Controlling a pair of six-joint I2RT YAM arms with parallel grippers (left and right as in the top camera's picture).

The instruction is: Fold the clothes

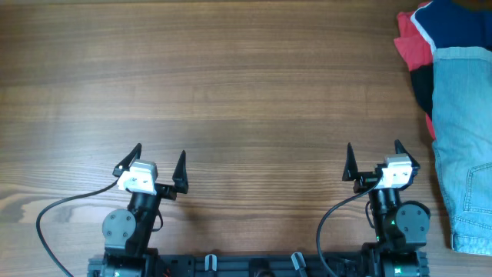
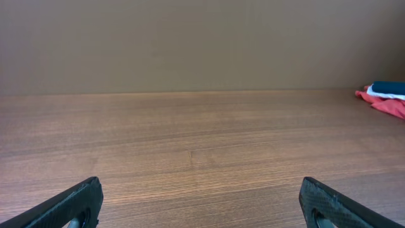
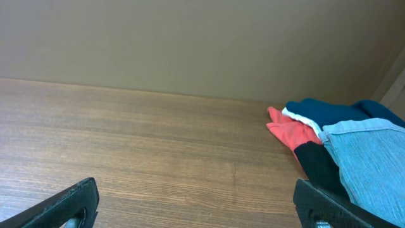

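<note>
1. left gripper [image 1: 160, 156] and right gripper [image 1: 373, 151]: parked by the base, jaws spread, holding nothing; likely staged for a start.
2. jeans [image 1: 465, 131]: heaped unfolded at the table [image 1: 246, 77] right edge, near the right gripper, within its reach.
3. garments [image 1: 415, 38], red and navy, lie beyond, partly under the jeans.

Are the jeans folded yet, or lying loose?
Cannot tell fully: the jeans lie over the red, navy and black garments at the right edge of the table, partly out of frame.
</note>
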